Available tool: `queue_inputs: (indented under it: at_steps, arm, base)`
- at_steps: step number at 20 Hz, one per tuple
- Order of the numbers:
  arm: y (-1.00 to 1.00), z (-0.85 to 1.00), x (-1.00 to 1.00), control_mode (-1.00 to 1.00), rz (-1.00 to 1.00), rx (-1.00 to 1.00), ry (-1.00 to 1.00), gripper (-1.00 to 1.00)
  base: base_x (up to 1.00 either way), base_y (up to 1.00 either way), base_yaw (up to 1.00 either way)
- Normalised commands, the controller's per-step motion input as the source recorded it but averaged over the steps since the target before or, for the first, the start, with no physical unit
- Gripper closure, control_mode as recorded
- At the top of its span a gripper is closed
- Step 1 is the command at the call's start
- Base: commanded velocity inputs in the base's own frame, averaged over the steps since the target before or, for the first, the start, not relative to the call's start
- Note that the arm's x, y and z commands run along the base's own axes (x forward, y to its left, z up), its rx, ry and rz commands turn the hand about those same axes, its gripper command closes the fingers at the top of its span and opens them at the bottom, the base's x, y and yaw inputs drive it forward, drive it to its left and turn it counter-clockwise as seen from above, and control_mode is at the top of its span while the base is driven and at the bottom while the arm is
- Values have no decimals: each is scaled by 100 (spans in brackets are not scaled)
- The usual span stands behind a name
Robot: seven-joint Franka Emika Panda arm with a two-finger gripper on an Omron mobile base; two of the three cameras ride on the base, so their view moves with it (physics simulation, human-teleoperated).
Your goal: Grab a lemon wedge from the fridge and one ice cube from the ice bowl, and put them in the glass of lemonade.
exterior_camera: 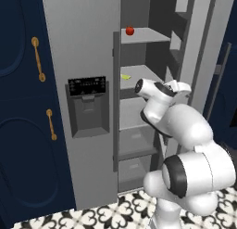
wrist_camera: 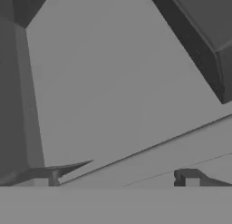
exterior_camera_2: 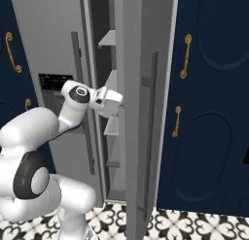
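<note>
The grey fridge (exterior_camera: 83, 42) stands with its right door (exterior_camera_2: 146, 112) swung open. A tiny pale yellow-green lemon wedge (exterior_camera: 125, 76) lies on the second shelf (exterior_camera: 136, 75), near its left front corner. My hand (exterior_camera: 178, 87) reaches in at that shelf's height, to the right of the wedge and apart from it. In the hand view my gripper (wrist_camera: 116, 180) is open, its fingertips (wrist_camera: 41, 178) wide apart with nothing between them, facing the grey inner side of the open fridge door. The ice bowl and the glass of lemonade are out of view.
A small round red fruit (exterior_camera: 130, 30) sits on the top shelf. Navy cabinets with gold handles (exterior_camera: 38, 59) flank the fridge on both sides (exterior_camera_2: 209, 88). The open door's edge stands close to the right of my hand (exterior_camera_2: 109, 102). The floor is patterned tile (exterior_camera: 92, 216).
</note>
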Motion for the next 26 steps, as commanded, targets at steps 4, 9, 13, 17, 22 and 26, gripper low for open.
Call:
queue_inputs:
  at_steps: [4,9,13,17,22,26]
  arm:
    - [-97,-4,5,-100,0,0,8,-100]
    - [-100,-4,1,-100,-1,0,4,-100]
    - [-87,6,-7,-100,-1,2,0,-100]
    - [0,34,-12,-100,0,0,0,-100]
    - [23,71,-14,-100,0,4,0,-100]
    - [39,78,-9,-100,0,10,0,-100]
  base:
    - [0,0,0]
    - [0,0,0]
    - [0,0,0]
    - [0,0,0]
    - [0,0,0]
    - [0,0,0]
